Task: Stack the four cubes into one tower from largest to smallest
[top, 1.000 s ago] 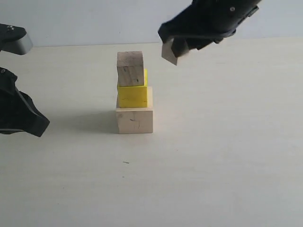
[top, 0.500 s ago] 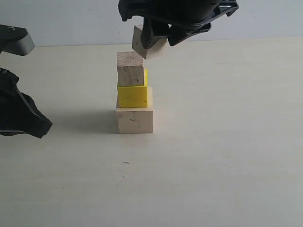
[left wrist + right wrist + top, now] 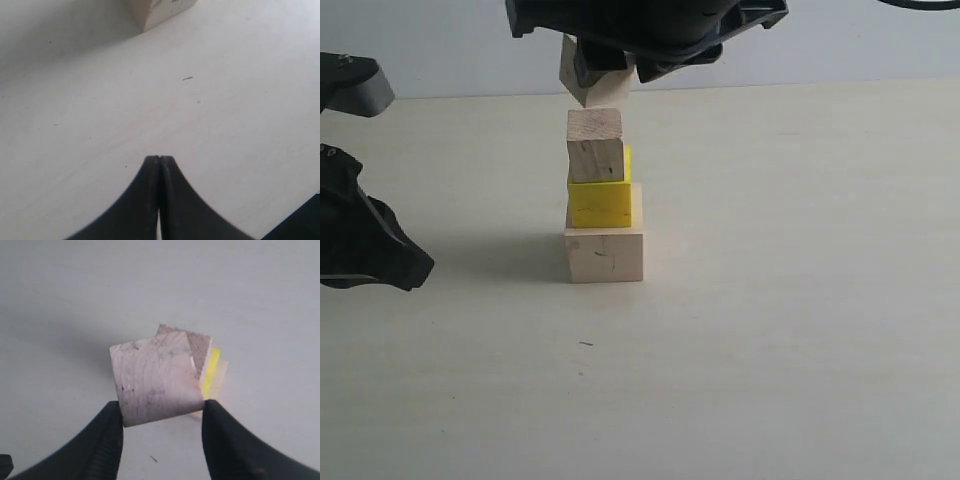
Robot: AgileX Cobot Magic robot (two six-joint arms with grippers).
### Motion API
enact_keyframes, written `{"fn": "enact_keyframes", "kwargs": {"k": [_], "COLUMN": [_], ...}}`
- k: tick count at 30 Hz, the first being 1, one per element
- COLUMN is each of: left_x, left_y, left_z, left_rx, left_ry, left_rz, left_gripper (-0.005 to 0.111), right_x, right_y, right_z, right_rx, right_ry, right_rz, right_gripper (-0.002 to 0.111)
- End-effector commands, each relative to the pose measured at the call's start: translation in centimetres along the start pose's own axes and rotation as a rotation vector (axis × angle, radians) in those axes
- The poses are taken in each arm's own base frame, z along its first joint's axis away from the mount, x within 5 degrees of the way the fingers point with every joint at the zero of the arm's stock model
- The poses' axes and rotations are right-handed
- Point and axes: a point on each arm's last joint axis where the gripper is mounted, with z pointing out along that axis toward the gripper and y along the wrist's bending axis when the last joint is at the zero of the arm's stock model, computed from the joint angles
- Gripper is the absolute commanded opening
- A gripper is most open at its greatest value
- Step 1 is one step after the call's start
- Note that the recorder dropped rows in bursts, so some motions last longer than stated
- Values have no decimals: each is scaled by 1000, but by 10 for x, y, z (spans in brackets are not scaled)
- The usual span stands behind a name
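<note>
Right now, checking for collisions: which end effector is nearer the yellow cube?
Right. The right end effector hangs above the yellow cube; the left end effector sits well off to one side.

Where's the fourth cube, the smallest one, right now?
The smallest cube is at top centre of the exterior view, held tilted in the right claw, just above the wooden cube topping the three-cube stack.

Yellow cube (image 3: 600, 203): smooth, evenly coloured, matt.
Large cube (image 3: 605, 255) beneath it: pale unfinished wood, faint marks.
Small cube (image 3: 595, 145) atop it: light-brown raw wood, visible grain.
Smallest cube (image 3: 156, 380) above it: scuffed, smudged wood.
Right gripper (image 3: 161, 412): matt black, plastic-looking.
Table (image 3: 800, 300): pale, matt, faintly grained.
</note>
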Motion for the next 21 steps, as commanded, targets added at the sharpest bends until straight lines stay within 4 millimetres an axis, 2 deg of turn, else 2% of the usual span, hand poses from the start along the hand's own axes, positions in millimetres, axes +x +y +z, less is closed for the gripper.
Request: {"fn": "enact_keyframes", "kwargs": {"k": [1, 12, 15, 21], "left_x": [1, 0, 0, -1], "left_y": [0, 0, 0, 0], "left_z": [0, 0, 0, 0], "left_rx": [5, -1, -2, -3], "left_ry": [1, -10, -13, -17], "left_rz": [-2, 2, 2, 2], "left_gripper": [0, 0, 0, 0], "right_x": [-7, -8, -8, -8], "right_y": [3, 2, 3, 2], "right_z": [-5, -5, -5, 1], "right_rx": [-25, -15, -37, -5], "right_ry": [-65, -82, -78, -76], "right_rz": [-11, -23, 85, 101], "right_gripper": [0, 0, 0, 4]}}
